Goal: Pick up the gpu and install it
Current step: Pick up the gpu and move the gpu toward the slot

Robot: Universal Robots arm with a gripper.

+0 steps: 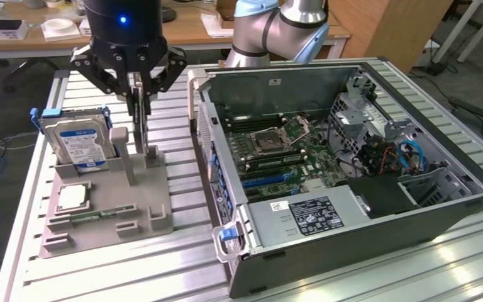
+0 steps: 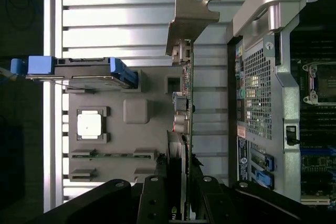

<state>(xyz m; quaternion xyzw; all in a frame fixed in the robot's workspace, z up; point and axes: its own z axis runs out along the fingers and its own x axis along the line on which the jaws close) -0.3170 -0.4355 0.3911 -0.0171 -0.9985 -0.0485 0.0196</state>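
1. My gripper (image 1: 141, 94) is clenched on the gpu (image 1: 143, 129), one finger on each face near its top edge
2. The card hangs upright and edge-on over the grey holder (image 1: 99, 226); its lower end sits among the holder's posts, and I cannot tell if it is clear of them
3. I judge it light and stiff but fragile, so a gentle squeeze on the board's edge suits it better than one on the silver bracket (image 2: 191, 19)
4. The hard drive (image 1: 78, 145) stands just beside it, and the open case (image 1: 351, 251) is near, on the exterior view's right
5. The slatted metal table (image 1: 141, 270) is ridged; wooden desks stand behind it
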